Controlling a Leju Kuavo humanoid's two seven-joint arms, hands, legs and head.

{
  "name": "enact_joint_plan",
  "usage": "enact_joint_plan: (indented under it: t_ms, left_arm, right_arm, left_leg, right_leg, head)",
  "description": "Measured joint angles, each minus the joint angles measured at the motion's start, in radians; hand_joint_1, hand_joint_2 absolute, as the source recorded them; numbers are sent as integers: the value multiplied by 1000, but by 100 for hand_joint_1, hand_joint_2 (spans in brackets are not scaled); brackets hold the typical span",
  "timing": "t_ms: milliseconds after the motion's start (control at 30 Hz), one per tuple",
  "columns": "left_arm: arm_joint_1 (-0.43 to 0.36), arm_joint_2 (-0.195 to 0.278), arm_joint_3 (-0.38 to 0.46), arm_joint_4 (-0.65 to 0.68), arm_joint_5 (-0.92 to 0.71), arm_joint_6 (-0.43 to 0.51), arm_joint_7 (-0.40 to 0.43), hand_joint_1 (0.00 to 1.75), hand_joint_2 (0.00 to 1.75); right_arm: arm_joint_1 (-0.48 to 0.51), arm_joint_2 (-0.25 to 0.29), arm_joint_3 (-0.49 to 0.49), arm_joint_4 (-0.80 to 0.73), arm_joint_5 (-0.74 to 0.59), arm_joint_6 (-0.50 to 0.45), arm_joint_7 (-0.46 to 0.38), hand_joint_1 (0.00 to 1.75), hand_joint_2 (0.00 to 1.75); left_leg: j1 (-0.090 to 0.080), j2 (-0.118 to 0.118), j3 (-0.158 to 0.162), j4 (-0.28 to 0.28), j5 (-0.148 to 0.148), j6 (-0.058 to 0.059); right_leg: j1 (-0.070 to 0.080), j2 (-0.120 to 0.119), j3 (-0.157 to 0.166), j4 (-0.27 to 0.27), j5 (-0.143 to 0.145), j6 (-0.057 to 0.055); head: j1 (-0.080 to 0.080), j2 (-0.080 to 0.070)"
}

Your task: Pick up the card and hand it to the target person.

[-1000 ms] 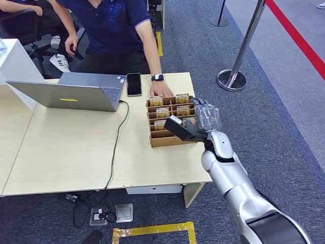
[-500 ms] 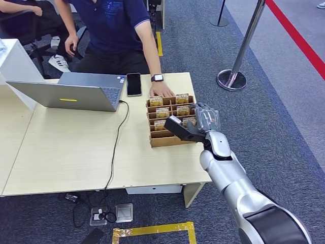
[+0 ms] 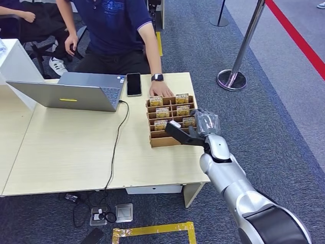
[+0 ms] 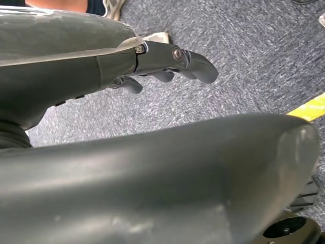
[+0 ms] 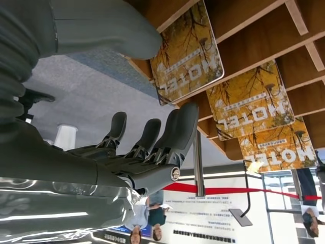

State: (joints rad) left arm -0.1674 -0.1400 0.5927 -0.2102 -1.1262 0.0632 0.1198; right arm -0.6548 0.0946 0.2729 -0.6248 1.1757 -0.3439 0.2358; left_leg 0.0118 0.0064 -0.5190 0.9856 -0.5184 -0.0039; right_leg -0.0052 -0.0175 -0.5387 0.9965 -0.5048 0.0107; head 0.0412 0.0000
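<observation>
A brown slotted cardboard box (image 3: 168, 141) stands on the table's right part, with several yellow "HOTEL" cards (image 3: 162, 112) upright in its slots. My right hand (image 3: 196, 129) hovers at the box's near right corner, thumb stretched over the front slots and fingers spread beside the nearest card (image 3: 188, 121). In the right wrist view that card (image 5: 188, 51) stands just beyond the gap between thumb (image 5: 115, 25) and fingers (image 5: 172, 132), ungripped. My left hand (image 4: 168, 63) hangs over grey carpet holding nothing. The seated person (image 3: 115, 30) rests a hand (image 3: 164, 91) at the box's far edge.
An open laptop (image 3: 72, 91) and a phone (image 3: 134, 84) lie at the table's far side, with a cable (image 3: 115, 147) running off the front edge. A stanchion base (image 3: 231, 80) stands on the carpet to the right. A white cabinet (image 3: 15, 61) is at far left.
My right hand has sunk lower and drawn slightly nearer, its thumb now level with the box's front slots. The person's hand stays at the box.
</observation>
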Motion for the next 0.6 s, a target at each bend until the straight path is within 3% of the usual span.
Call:
enact_joint_plan:
  t_ms: [100,233,433,600]
  left_arm:
    - [0,0,5,0,7,2,0,0,0]
    - [1,0,11,0,13,7,0,0,0]
    - [1,-1,18,0,12,8,-3,0,0]
    - [4,-5,18,0,10,8,-4,0,0]
  right_arm:
    - [0,2,4,8,7,0,1,103,175]
    - [0,4,14,16,15,-1,2,149,175]
    - [4,4,16,23,9,-22,5,163,175]
    - [5,2,14,22,-11,-22,-5,165,175]
  left_leg:
    - [0,0,0,0,0,0]
    - [0,0,0,0,0,0]
    - [0,0,0,0,0,0]
    - [0,0,1,0,0,0]
  right_leg:
    - [0,0,0,0,0,0]
    - [0,0,0,0,0,0]
    - [0,0,0,0,0,0]
    - [0,0,0,0,0,0]
  head:
    - [0,0]
    - [0,0]
    - [0,0]
    - [0,0]
